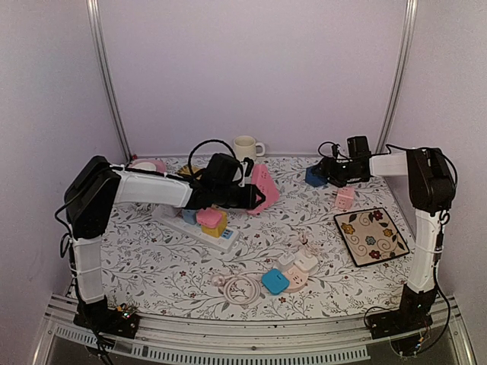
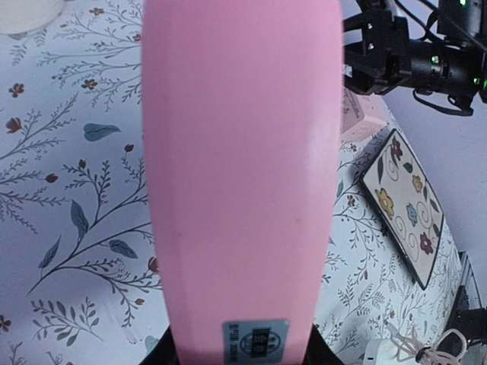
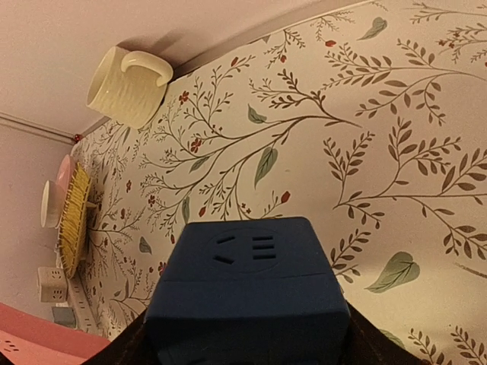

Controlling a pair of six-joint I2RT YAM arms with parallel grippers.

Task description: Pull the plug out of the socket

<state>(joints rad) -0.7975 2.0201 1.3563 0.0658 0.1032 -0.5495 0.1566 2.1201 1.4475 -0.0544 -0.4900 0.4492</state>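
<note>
Left claw [image 1: 257, 195], right claw [image 1: 319, 175]: both clamped.

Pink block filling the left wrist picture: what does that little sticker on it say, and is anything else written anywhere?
The sticker on the pink block: too blurred to read.
The blue cube: socket slots only, no writing.
No other text shows in any view.

The top external view looks down from above the near edge across the whole desk [image 1: 152, 258]. Each wrist view is close-up; the left shares the flowered tile [image 2: 403, 205] with it, the right the mug [image 3: 122, 87].
</note>
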